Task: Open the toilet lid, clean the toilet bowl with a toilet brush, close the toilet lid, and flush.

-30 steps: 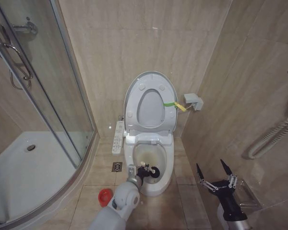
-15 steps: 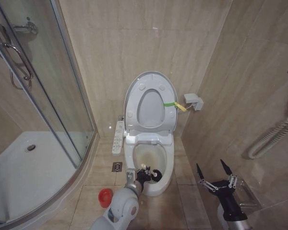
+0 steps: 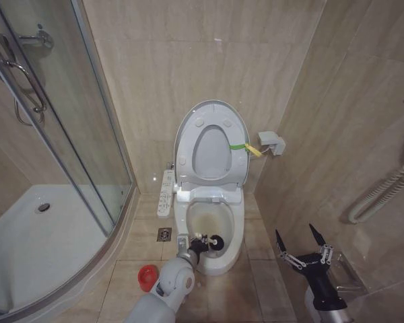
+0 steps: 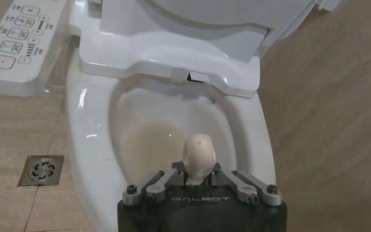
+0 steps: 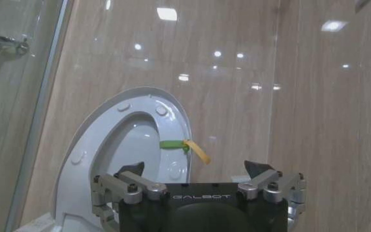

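The toilet lid (image 3: 211, 147) stood raised against the far wall with the seat ring up against it, and a green band (image 3: 237, 146) with a yellow tag was fixed at the lid's right edge. The toilet bowl (image 3: 233, 232) lay open beneath, white ceramic, its inner surface carrying yellowish-brown staining (image 4: 148, 145). The left gripper (image 3: 199, 240) was positioned over the near rim of the bowl, clenched on the pale handle of the toilet brush (image 3: 216, 241); the dark bristle head sat inside the bowl toward its near end. From the left wrist camera the handle's rounded end (image 4: 198, 149) stood up between the fingers. A red cup holder (image 3: 147, 276) rested on the floor tiles left of the bowl, near the arm, with nothing visible in it. The right gripper (image 3: 301, 244) hung well to the right of the toilet beside the wall, fingers spread apart and grasping nothing. A control panel (image 3: 165, 192) sat at the bowl's left side.
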